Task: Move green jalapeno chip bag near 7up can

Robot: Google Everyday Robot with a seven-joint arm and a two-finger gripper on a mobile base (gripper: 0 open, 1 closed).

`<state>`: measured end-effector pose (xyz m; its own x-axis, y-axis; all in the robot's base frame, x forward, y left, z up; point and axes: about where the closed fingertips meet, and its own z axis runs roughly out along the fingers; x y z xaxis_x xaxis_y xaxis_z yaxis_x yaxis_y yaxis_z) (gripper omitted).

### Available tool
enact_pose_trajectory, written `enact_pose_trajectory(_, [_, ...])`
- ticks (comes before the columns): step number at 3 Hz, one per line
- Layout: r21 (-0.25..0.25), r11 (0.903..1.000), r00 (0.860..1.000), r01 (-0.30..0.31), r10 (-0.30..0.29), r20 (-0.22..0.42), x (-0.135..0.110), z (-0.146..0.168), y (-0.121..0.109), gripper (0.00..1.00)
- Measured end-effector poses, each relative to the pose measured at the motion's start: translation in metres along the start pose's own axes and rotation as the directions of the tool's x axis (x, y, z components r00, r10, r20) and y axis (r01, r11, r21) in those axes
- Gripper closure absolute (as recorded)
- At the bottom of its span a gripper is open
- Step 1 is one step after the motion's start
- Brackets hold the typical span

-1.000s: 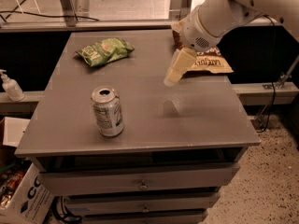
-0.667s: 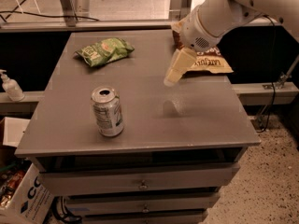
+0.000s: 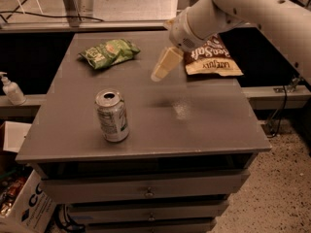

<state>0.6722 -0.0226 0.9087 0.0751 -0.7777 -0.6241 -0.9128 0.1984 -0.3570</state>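
**Tabletop scene, viewed from above and in front.** A grey table (image 3: 204, 125) is shown, with drawers (image 3: 146, 186) fitted beneath its top. The green chip bag (image 3: 110, 53) is laid flat at the far left of the tabletop, close to the back edge. The can (image 3: 112, 116) is stood upright near the front left edge with its pull-tab top turned to the viewer. It is well apart from the green bag, and a stretch of tabletop is seen between them.

A larger brown-and-cream chip bag (image 3: 214, 59) is laid at the far right of the tabletop, its upper part covered in view by the arm (image 3: 243, 8). The white arm is extended in from the upper right. Its cream-coloured gripper (image 3: 158, 74) is pointed down and to the left and is held above the tabletop between the two bags — nearer the brown one, touching neither. A faint shadow is cast on the surface below it. Whether the gripper is spread or pressed together cannot be told from this view.

A pump bottle (image 3: 10, 89) is stood on a ledge left of the table, and a cardboard box (image 3: 24, 212) is seen on the floor at lower left.
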Motion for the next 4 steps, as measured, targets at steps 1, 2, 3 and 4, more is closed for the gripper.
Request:
enact_pose_trajectory(1, [0.007,0.9996,0.996,-0.029,0.028,0.086,-0.019,0.038,-0.029,0.0])
enact_pose_trajectory(2, [-0.01,0.997,0.99,-0.076,0.077,0.121,-0.03,0.077,-0.048,0.0])
enact_pose_trajectory(3, [-0.021,0.9911,0.981,-0.132,0.133,0.141,-0.035,0.117,-0.063,0.0])
enact_pose_trajectory(4, [-0.018,0.9829,0.972,-0.183,0.184,0.145,-0.034,0.151,-0.077,0.0])
